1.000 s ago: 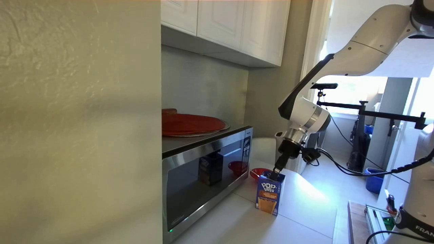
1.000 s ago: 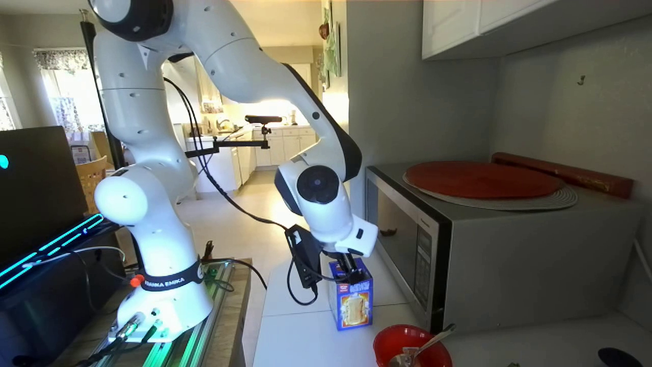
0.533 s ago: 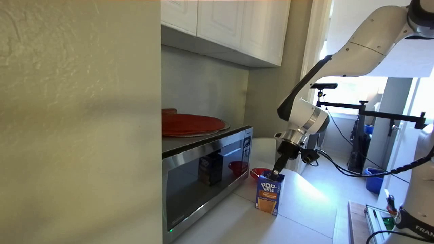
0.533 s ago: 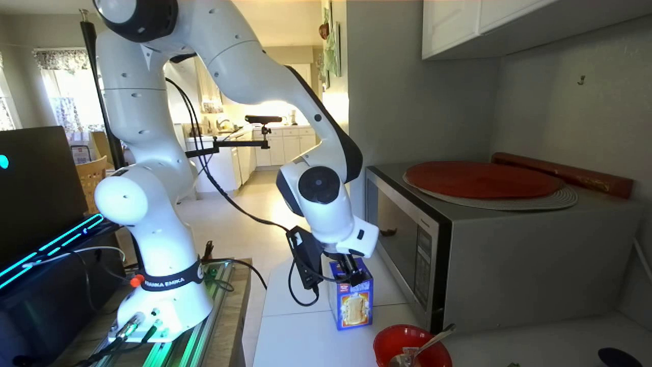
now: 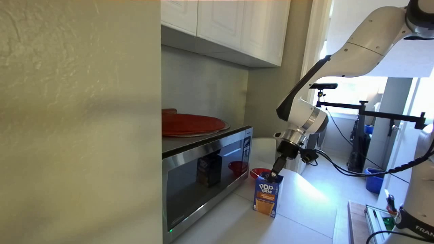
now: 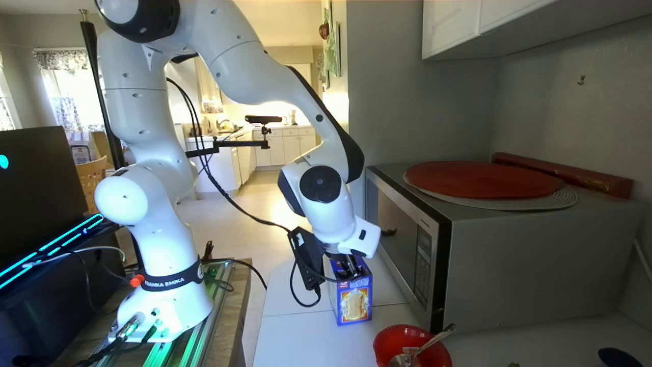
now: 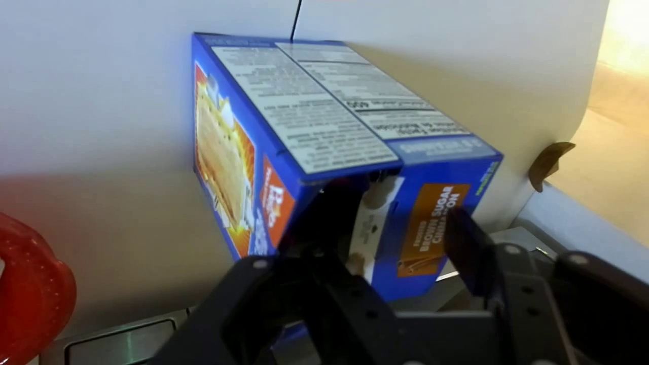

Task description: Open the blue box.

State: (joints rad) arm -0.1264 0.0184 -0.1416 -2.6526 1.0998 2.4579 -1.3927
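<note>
The blue box, a Pop-Tarts carton, stands on the white counter in both exterior views (image 5: pixel 265 198) (image 6: pixel 355 306). In the wrist view the box (image 7: pixel 324 116) shows a dark opening at its top end, beside a blue and orange top flap (image 7: pixel 431 228). My gripper is at the box's top in both exterior views (image 5: pixel 272 177) (image 6: pixel 352 272). In the wrist view the gripper (image 7: pixel 380 233) has its fingers spread. One finger reaches at the dark opening, its tip hidden in shadow. The other finger is over the outer side of the flap; I cannot tell whether it touches.
A red bowl (image 6: pixel 382 346) with a spoon (image 6: pixel 433 340) stands close to the box; it also shows in the wrist view (image 7: pixel 35 294). A microwave (image 5: pixel 203 189) stands along the counter beside the box, with red round mats (image 6: pixel 484 179) on top. White cabinets (image 5: pixel 220 20) hang above.
The gripper has come down slightly, and the box has shifted slightly away from the red bowl. The fingers stay at the box's top.
</note>
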